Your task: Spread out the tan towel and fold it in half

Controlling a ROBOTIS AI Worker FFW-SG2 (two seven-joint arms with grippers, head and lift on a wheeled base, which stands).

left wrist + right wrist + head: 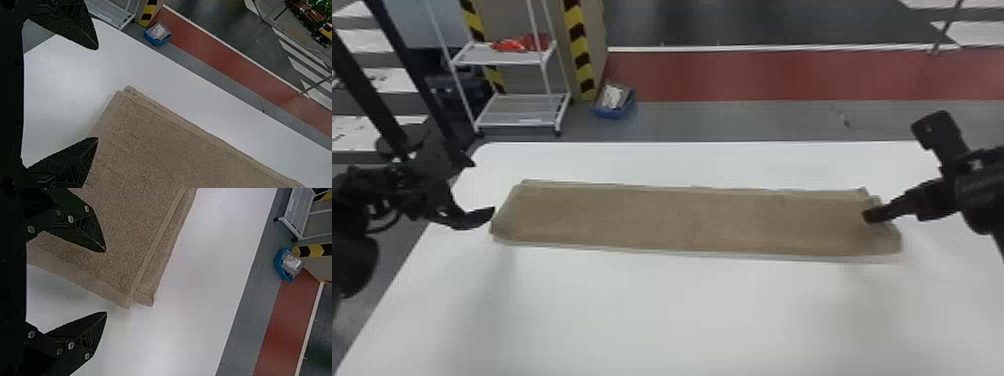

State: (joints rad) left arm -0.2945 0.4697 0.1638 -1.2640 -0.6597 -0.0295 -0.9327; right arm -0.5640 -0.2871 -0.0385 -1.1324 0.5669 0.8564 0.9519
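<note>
Two layers seem to show along the far edge of the tan towel (682, 220), which lies as a long, flat strip across the white table (682, 310), so I judge the fold made or very nearly. Both my hands are released: my left gripper (97, 93) stands with its fingers spread at the towel's left end, and my right gripper (105, 282) is parted at the right end, one finger over the cloth and the other out past its border. Neither pinches anything; whether that right finger touches the towel, I cannot tell.

To finish well, I should lift straight up before I draw outward, since a rough pad could catch the pile and pull the top layer askew. I'd keep the fingers wide until they are well above the cloth, and raise both arms at the same slow pace. At the far right corner (145, 299) the layers sit slightly out of line, one end stepping past the other. If I tidy that, a light nip on the top layer alone and a small tug should do; gripping both would only carry the mismatch along.
</note>
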